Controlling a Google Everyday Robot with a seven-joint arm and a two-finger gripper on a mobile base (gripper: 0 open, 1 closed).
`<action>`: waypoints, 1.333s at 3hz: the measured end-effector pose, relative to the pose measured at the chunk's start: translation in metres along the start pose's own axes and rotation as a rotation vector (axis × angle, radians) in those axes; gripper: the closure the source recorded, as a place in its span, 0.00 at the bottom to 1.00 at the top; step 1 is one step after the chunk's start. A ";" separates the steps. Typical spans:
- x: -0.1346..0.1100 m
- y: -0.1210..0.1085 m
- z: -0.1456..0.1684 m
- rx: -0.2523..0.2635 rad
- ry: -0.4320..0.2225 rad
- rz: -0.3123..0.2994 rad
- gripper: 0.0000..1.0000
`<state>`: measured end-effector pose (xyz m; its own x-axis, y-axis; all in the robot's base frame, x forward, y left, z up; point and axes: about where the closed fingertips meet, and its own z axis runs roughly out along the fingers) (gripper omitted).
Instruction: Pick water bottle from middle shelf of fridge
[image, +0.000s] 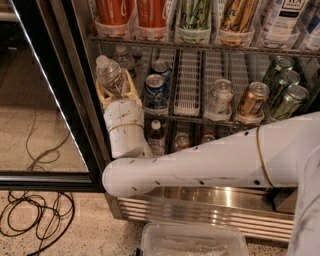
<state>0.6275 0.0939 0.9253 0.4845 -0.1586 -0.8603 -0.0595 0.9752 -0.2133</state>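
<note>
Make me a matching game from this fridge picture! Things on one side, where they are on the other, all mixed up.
Things:
1. water bottle
2. blue can
3. clear bin
4. black cables

Places:
A. on the floor, far left
B. gripped by the gripper at the left end of the middle shelf
C. on the floor, in front of the fridge
D. just right of the gripper

Pairs: 1-B, 2-D, 3-C, 4-A

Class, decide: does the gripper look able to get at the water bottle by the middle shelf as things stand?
Likely yes: the gripper is shut around the lower half of the water bottle, left of the blue can; nothing stands between them.
</note>
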 end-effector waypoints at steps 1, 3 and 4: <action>-0.014 -0.005 -0.009 -0.011 -0.013 0.028 1.00; -0.023 -0.047 -0.022 -0.066 0.159 0.031 1.00; -0.020 -0.060 -0.028 -0.102 0.228 0.051 1.00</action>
<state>0.5965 0.0341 0.9426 0.2699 -0.1521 -0.9508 -0.1721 0.9639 -0.2031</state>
